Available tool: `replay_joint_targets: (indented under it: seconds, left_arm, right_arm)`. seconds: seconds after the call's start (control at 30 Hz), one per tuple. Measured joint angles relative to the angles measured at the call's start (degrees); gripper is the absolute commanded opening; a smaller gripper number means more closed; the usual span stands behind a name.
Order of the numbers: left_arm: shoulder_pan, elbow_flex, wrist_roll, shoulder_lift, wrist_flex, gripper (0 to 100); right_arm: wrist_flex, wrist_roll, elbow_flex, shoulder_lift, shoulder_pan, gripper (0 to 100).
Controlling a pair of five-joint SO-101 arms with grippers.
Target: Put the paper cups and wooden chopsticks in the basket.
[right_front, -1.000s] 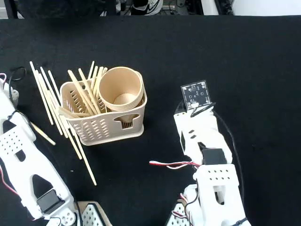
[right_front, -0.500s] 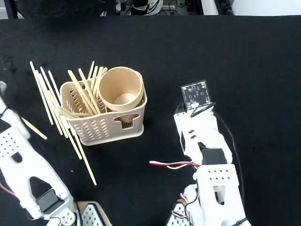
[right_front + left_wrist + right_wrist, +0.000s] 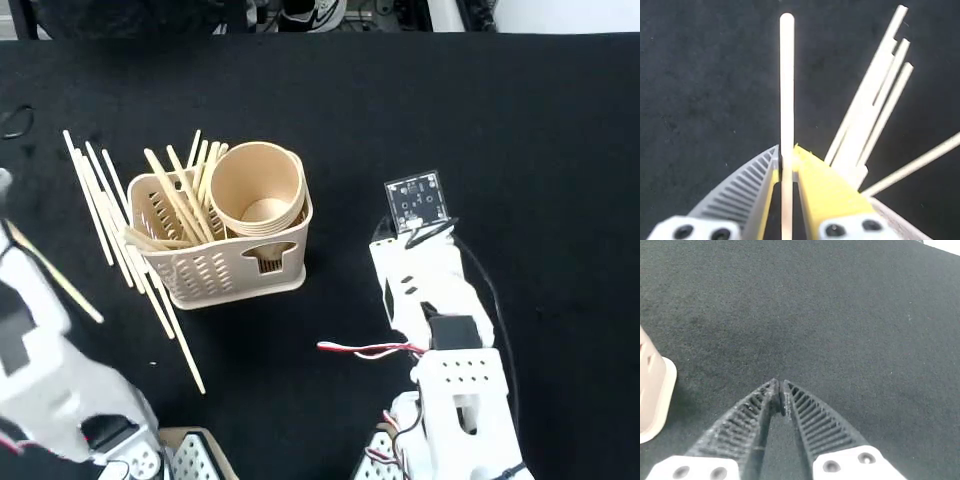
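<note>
Chopstick (image 3: 786, 75) clamped in left fingers (image 3: 816, 187), apart from basket (image 3: 225, 272).

White plastic arms; the right arm (image 3: 445, 340), lower centre, bears a black square board (image 3: 417, 200) and red-and-white cable (image 3: 365, 349). The left hand (image 3: 786, 161) has one grey ribbed finger (image 3: 742, 187) and one yellow; the right hand (image 3: 779, 391), two dark ribbed ones.

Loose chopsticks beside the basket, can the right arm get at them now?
Probably not directly: the basket stands between the right gripper and the loose chopsticks, and its jaws are shut.
</note>
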Motion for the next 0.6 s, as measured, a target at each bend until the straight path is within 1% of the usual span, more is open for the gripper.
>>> replay_joint_targets:
  seconds: [0.13,0.27,0.37,0.47,0.6]
  left_arm:
    - [2.5,11.0,-0.4,-14.5,-2.5,3]
    - [3.3,23.4,-0.5,-31.6,-9.7,3]
    - [3.4,32.6,-0.5,-46.2,-17.5,3]
    - [4.4,41.4,-0.6,-60.7,-27.1,3]
    - [8.7,50.9,-0.6,-77.5,-41.1,3]
  right_arm:
    - [0.0,0.0,0.0,0.0,0.0,1.5]
    - [0.0,0.0,0.0,0.0,0.0,1.5]
    - [0.0,0.0,0.0,0.0,0.0,1.5]
    - [0.0,0.0,0.0,0.0,0.0,1.5]
    - [0.0,0.0,0.0,0.0,0.0,1.5]
